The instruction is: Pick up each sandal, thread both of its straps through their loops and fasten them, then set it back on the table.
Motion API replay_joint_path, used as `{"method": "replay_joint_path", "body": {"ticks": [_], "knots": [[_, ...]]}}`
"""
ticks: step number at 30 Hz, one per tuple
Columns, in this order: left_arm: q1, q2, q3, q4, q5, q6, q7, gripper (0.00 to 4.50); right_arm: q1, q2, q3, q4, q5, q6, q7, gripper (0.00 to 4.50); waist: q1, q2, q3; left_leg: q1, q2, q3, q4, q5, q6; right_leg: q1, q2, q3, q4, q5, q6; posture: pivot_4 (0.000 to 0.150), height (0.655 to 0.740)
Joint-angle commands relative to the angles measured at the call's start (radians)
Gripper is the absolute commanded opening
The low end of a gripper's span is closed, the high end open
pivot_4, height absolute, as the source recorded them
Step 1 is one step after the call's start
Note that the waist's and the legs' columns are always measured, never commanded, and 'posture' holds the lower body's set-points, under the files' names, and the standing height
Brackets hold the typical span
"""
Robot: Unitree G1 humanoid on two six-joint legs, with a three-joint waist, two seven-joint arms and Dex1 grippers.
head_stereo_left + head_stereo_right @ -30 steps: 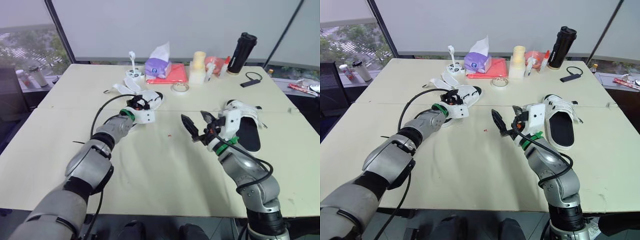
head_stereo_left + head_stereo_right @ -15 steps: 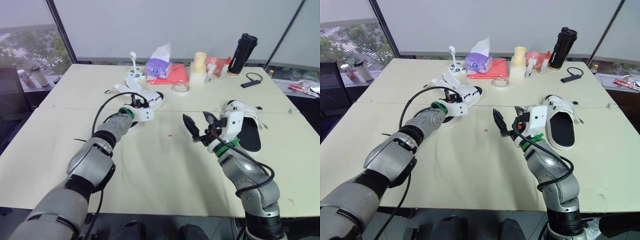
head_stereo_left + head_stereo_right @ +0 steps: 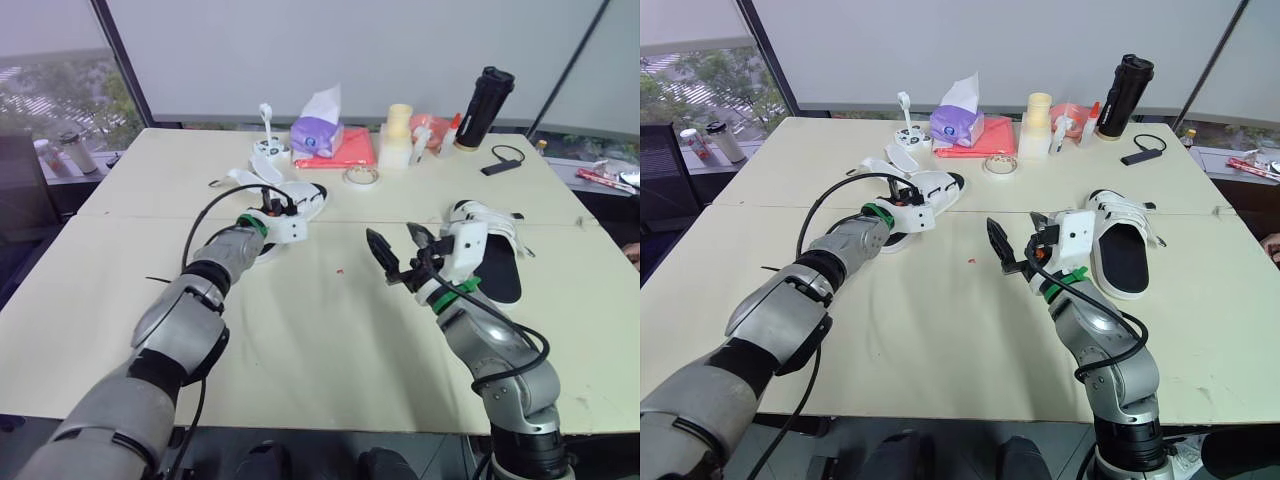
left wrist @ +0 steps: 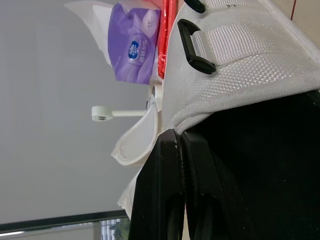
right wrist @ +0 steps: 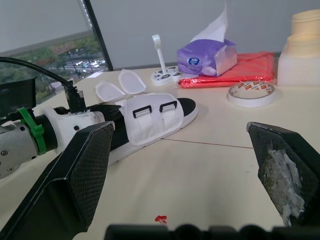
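Change: your left gripper has closed; your arms hold their earlier places.
Left gripper (image 4: 177, 134): fingers together, tips at the left sandal's (image 3: 930, 188) white upper.
Right gripper (image 3: 393, 240): fingers wide apart above the table (image 3: 940, 330); right sandal (image 3: 1120, 250) lies just beside it.

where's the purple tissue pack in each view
left eye view: tissue pack at the back, by the red folder
right eye view: tissue pack in the same spot
left wrist view: tissue pack past the sandal and its black loops
right wrist view: tissue pack behind that sandal
shared landmark: white stand beside it
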State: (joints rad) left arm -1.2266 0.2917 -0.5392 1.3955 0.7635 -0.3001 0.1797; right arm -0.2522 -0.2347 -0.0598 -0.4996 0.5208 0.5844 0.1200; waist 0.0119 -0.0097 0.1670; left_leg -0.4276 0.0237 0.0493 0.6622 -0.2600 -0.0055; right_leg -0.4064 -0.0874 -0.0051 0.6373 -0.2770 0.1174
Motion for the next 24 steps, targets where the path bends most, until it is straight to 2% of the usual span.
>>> {"method": "replay_joint_path", "body": {"ticks": [1, 11, 24], "knots": [[-0.014, 0.018, -0.012, -0.014, 0.016, -0.034, 0.043, 0.1, -0.01, 0.006, -0.01, -0.018, -0.005, -0.017, 0.009, 4.5, 0.0, 0.0, 0.0, 0.0, 0.0, 0.0, 0.0, 0.0, 0.0, 0.0, 0.0, 0.0, 0.0, 0.0, 0.0, 0.15, 0.74], [-0.03, 0.049, -0.063, -0.017, 0.067, -0.07, 0.091, 0.1, 0.02, 0.023, -0.002, -0.013, -0.02, -0.035, 0.02, 4.5, 0.001, 0.0, 0.0, 0.0, 0.0, 0.0, 0.0, 0.0, 0.0, 0.0, 0.0, 0.0, 0.0, 0.0, 0.0, 0.15, 0.74], [-0.028, 0.131, -0.17, -0.065, 0.171, -0.352, 0.243, 0.1, 0.104, -0.034, -0.061, -0.082, 0.027, 0.004, 0.084, 4.5, 0.003, 0.0, 0.0, 0.0, 0.0, 0.0, 0.0, 0.0, 0.0, 0.0, 0.0, 0.0, 0.0, 0.0, 0.0, 0.15, 0.74]]}}
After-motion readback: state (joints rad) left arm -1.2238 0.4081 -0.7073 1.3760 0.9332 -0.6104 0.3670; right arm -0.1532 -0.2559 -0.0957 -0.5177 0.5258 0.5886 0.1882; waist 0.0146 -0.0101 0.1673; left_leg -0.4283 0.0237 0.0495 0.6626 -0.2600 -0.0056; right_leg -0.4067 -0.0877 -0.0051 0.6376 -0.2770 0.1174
